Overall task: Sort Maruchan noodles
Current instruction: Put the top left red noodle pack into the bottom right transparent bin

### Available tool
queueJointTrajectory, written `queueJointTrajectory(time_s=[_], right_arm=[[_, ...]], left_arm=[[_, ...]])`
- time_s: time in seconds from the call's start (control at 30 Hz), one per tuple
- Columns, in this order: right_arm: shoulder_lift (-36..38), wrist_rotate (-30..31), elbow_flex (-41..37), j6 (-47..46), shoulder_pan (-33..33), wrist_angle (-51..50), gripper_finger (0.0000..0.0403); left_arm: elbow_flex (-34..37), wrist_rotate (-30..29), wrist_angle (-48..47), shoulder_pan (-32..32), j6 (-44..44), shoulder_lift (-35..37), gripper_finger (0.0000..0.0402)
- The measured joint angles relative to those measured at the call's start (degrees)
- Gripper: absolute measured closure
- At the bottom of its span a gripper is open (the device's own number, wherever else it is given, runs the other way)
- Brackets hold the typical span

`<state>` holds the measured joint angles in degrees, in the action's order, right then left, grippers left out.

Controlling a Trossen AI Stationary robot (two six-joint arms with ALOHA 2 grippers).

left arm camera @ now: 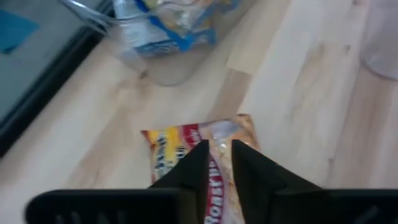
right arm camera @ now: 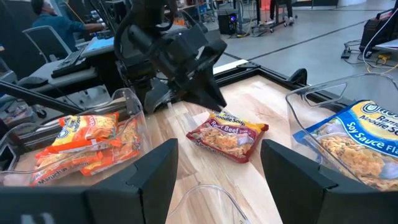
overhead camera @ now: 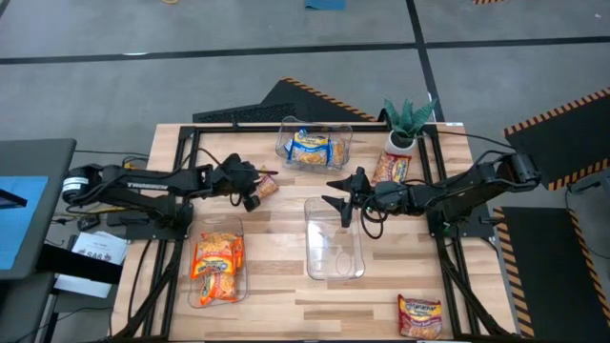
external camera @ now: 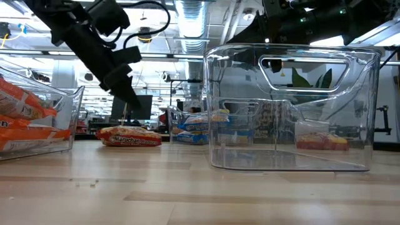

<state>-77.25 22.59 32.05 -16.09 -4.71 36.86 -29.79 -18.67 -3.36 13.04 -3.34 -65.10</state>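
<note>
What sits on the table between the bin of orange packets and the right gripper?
The empty clear bin lies between the orange-packet bin and the right gripper, per the high view.

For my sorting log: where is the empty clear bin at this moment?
In the high view the empty clear bin stands at the table's middle, just in front of the right tool and right of the bin of orange packets.

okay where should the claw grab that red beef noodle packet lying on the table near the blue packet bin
The red beef packet lies flat on the table, so take one short crimped edge from above, pinching across the thin wrapper. The left claw is already at its end, nearly closed over the edge. The right claw waits open over the empty bin.
</note>
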Motion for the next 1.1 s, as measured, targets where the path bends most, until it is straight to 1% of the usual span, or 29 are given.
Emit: queueJointTrajectory(time_s=[0.13,0.27,0.4,0.5,0.6,0.73,0.87,0.9,1.0,1.1], right_arm=[[0.0,0.0,0.0,0.0,0.0,-0.2,0.0148],[0.0,0.0,0.0,0.0,0.0,-0.5,0.0148],[0.0,0.0,0.0,-0.1,0.0,-0.5,0.0148],[0.0,0.0,0.0,-0.1,0.0,-0.5,0.0148],[0.0,0.0,0.0,-0.1,0.0,-0.5,0.0148],[0.0,0.0,0.0,-0.1,0.0,-0.5,0.0148],[0.0,0.0,0.0,-0.1,0.0,-0.6,0.0148],[0.0,0.0,0.0,-0.1,0.0,-0.6,0.0148],[0.0,0.0,0.0,-0.1,0.0,-0.9,0.0148],[0.0,0.0,0.0,-0.1,0.0,-0.9,0.0148]], left_arm=[[-0.4,-0.3,-0.6,0.1,-0.4,0.6,0.0295],[-0.4,-0.9,-2.9,1.6,-2.2,0.2,0.0248],[0.1,3.5,-3.0,4.0,-3.4,-1.4,0.0214],[0.3,4.0,-2.7,6.2,-3.5,-4.5,0.02],[0.3,6.3,-1.2,8.6,-4.7,-9.8,0.0193],[-0.3,11.1,5.8,10.9,-4.8,-19.8,0.0191],[-0.9,14.5,19.7,12.5,-2.7,-28.2,0.0191],[-1.2,14.8,21.5,12.6,-2.5,-29.3,0.0191],[-1.5,14.9,21.4,12.7,-2.4,-29.5,0.0207],[-1.7,14.7,17.3,12.7,-2.3,-27.7,0.0254]])
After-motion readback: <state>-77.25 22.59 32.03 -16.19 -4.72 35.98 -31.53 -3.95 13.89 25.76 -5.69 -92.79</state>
